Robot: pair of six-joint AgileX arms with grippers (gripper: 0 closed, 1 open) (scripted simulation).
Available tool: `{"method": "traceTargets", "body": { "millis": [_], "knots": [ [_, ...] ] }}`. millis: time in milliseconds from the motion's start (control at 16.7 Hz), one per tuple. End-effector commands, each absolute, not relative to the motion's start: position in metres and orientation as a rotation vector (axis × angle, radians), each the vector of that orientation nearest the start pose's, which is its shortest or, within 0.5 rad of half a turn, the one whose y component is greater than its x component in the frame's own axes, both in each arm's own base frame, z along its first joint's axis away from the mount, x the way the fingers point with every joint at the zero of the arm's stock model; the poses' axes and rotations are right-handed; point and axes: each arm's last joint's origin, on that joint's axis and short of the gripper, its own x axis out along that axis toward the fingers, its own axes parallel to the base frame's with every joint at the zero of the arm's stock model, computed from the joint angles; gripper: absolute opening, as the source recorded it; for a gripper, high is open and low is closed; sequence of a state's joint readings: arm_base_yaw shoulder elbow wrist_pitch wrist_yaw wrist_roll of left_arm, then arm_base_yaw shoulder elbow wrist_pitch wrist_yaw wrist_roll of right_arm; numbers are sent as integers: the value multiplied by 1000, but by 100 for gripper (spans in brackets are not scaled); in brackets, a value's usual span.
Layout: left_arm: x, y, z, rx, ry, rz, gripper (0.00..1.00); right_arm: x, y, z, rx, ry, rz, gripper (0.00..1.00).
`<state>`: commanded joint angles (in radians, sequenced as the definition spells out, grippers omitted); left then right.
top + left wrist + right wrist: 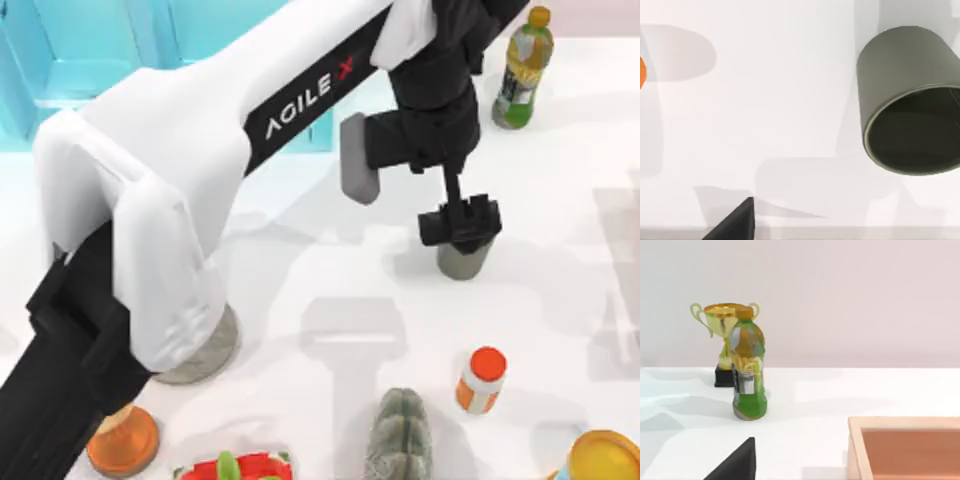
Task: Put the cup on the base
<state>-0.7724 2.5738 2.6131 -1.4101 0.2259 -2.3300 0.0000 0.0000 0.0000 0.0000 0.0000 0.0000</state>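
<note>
Your left gripper [459, 222] sits directly over the cup [464, 260] in the top view, its black fingers above the cup's rim and overlapping the mouth. Whether those fingers are apart or closed on the cup cannot be told from above, but the left wrist view shows they are not closed on it. There you see the cup [912, 100] as a dark grey-olive cylinder with its open mouth turned toward the camera and only one dark fingertip [735, 222] at the frame edge, well apart from the cup.

Your left arm reaches from the lower left of the top view diagonally up across the table, its white link bearing the AgileX lettering, then turns down through the black wrist to the gripper at right of centre.

The cup stands upright on the white table [330, 270], right of centre. The base [215, 350], a flat grey disc, lies at the left and is partly covered by the arm's white housing; it is well apart from the cup.

Also on the table, you have a green drink bottle [523, 70] at the far right, a small orange-capped bottle [482, 380] nearer the front, and a grey ridged object [400, 435] at the front edge.

In the right wrist view, one dark fingertip [735, 462] shows; you see the green bottle [748, 370] in front of a gold trophy [722, 320], and a wooden box [905, 447] nearby.
</note>
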Motion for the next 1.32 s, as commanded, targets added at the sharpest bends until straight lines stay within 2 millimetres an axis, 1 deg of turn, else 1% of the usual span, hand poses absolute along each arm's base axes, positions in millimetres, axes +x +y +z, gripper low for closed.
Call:
{"method": "traceTargets", "body": {
  "millis": [120, 240, 360, 420, 540, 720, 1320],
  "knots": [
    [367, -363, 196, -1407, 1437, 1041, 100, 106, -1, 160, 0, 0, 0, 100],
    [368, -372, 172, -1416, 1436, 1029, 100, 106, -1, 160, 0, 0, 0, 100],
    [367, -378, 148, -1416, 1436, 1030, 100, 106, -1, 160, 0, 0, 0, 100],
    [365, -380, 140, -1413, 1436, 1034, 100, 106, -1, 160, 0, 0, 0, 100],
    [364, -382, 133, -1410, 1436, 1038, 100, 106, -1, 160, 0, 0, 0, 100],
    [364, -382, 133, -1410, 1436, 1038, 100, 106, -1, 160, 0, 0, 0, 100],
    [364, -382, 133, -1410, 1436, 1038, 25, 106, -1, 160, 0, 0, 0, 100]
  ]
}}
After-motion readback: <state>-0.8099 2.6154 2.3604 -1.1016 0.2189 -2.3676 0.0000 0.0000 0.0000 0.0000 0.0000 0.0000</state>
